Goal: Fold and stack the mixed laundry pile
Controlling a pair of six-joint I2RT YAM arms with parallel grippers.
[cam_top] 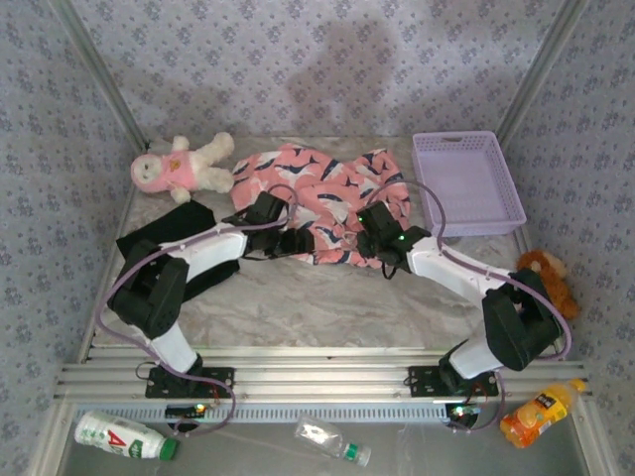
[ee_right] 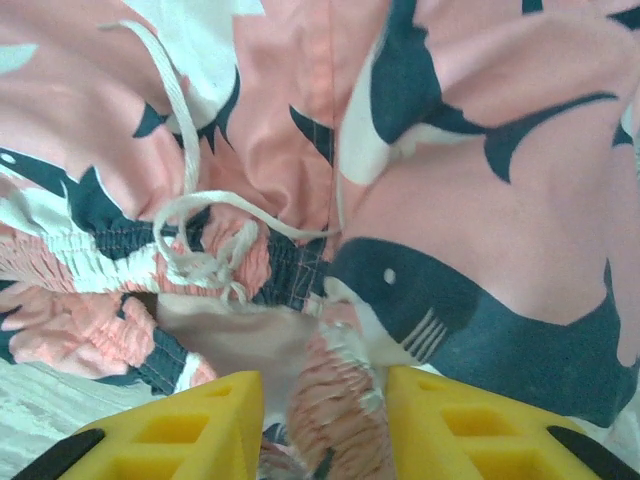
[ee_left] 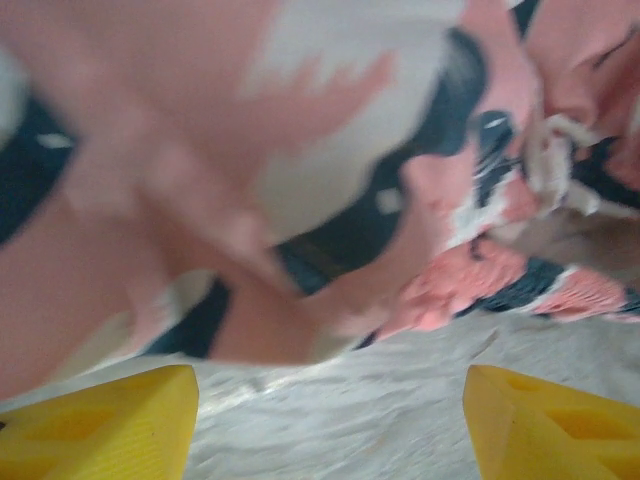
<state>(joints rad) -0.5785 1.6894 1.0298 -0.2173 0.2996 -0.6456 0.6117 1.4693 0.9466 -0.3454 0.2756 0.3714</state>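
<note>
Evidently almost nothing is finished: the pink shark-print shorts (cam_top: 327, 188) lie crumpled just left of the lavender basket (cam_top: 466, 188), the black T-shirt (cam_top: 164, 230) sits unstacked farther left, the left gripper (ee_left: 330, 420) is open, and the right gripper (ee_right: 325, 400) straddles the waistband (ee_right: 290, 265), its grip unclear.

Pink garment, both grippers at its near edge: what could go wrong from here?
1. The loose drawstring loops beside the right gripper; it may snag a finger.
2. Waistband cloth of the pink garment sits between that gripper's fingers; pulling away could drag it.
3. The left arm lies over the black T-shirt; a sweep may rumple it.
</note>
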